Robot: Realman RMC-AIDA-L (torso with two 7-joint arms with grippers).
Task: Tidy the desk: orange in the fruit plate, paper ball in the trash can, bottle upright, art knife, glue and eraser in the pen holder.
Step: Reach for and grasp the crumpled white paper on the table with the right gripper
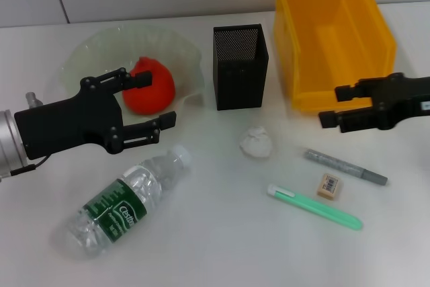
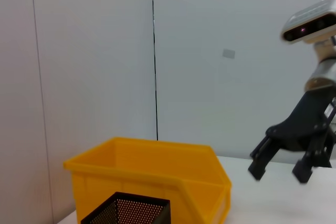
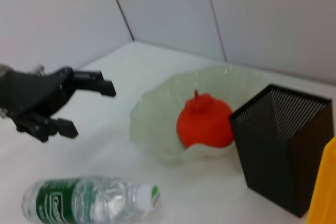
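The orange (image 1: 149, 87) already sits in the fruit plate (image 1: 176, 46) at upper left. The left gripper (image 1: 146, 101) hovers over the plate's near rim, fingers spread wide and empty. The bottle (image 1: 123, 201) lies on its side on the tabletop (image 1: 222, 247) at lower left, likely for later: grasp its body squarely, then tip it upright. The right gripper (image 1: 336, 104) hangs open and empty beside the trash can (image 1: 330, 31).

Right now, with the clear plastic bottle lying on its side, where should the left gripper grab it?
Grip the clear plastic bottle from above, fingers across the green-labelled middle. It lies flat, cap toward the pale-green ruffled fruit plate, and the open left gripper hangs just beyond that cap end.
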